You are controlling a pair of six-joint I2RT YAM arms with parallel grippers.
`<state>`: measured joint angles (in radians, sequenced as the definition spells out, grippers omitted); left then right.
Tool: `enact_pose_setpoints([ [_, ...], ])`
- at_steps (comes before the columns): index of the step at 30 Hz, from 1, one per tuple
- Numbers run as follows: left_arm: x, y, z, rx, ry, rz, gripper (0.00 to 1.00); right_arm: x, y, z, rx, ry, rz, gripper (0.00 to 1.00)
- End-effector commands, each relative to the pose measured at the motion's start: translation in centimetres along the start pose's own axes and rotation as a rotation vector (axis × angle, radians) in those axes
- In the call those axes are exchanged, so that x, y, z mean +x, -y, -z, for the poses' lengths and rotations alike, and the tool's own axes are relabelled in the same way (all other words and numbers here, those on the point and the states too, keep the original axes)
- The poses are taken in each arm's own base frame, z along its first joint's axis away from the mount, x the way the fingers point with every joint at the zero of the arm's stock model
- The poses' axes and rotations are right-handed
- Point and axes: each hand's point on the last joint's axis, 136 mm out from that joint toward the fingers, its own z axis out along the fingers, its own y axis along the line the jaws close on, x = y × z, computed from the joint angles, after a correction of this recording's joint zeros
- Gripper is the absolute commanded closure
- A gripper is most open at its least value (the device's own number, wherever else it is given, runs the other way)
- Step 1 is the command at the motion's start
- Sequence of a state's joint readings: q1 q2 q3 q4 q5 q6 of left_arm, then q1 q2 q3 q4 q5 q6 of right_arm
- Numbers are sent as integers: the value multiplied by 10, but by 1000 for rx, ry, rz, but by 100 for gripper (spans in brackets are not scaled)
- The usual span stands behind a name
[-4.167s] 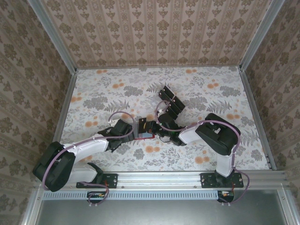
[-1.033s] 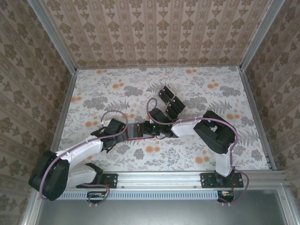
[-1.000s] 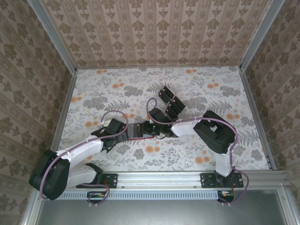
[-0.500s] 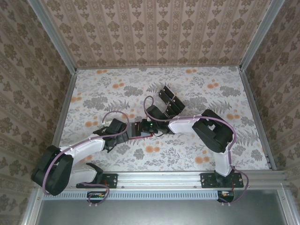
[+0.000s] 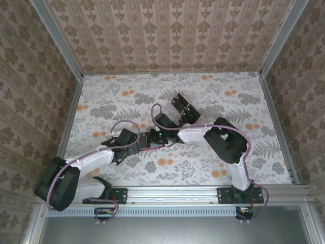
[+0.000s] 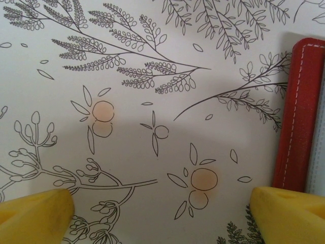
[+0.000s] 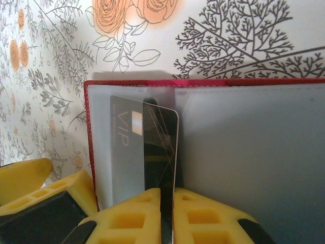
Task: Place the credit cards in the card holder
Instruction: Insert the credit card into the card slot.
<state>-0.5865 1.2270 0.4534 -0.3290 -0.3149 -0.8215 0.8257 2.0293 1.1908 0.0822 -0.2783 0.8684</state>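
The red card holder (image 7: 244, 147) lies open on the table, grey inner face up. My right gripper (image 7: 167, 195) is shut on a black glossy credit card (image 7: 160, 147). The card's far end, with its pale mark, lies over the holder's left half, under a clear pocket there. In the top view the right gripper (image 5: 152, 139) sits at mid table, facing the left one. My left gripper (image 6: 162, 213) is open just above the table. Its right fingertip (image 6: 289, 211) is beside the holder's red stitched edge (image 6: 299, 112). More black credit cards (image 5: 183, 109) sit grouped farther back.
The table carries a floral cloth (image 5: 117, 101), bounded by patterned walls and a metal frame (image 5: 277, 127). The right arm's elbow (image 5: 226, 140) bulks to the right of the holder. A yellow finger of the left gripper (image 7: 23, 178) shows just left of the holder.
The right arm has stretched left and slightly farther back, carrying the card over the holder. The left arm has barely moved and stays open.
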Motion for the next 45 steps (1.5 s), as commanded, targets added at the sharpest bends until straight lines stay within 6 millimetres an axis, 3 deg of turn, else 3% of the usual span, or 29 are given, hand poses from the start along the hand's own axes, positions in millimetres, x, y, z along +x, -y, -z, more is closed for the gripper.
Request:
enact_pose_setpoints([
  [1, 5, 9, -4, 49, -35, -2, 0, 19, 10, -7, 46, -85, 18, 81],
  [5, -6, 10, 5, 50, -9, -2, 0, 13, 3, 6, 60, -74, 56, 63],
  [9, -16, 6, 13, 44, 14, 8, 0, 2, -1, 22, 85, -36, 88, 59],
  [17, -19, -3, 10, 17, 9, 18, 0, -1, 1, 18, 100, -39, 94, 60],
  [25, -12, -4, 1, 2, -20, 13, 0, 3, 4, 7, 84, -60, 75, 71],
  [45, -2, 2, -14, 8, -65, 2, 0, 8, -18, -7, 15, -91, 53, 76],
])
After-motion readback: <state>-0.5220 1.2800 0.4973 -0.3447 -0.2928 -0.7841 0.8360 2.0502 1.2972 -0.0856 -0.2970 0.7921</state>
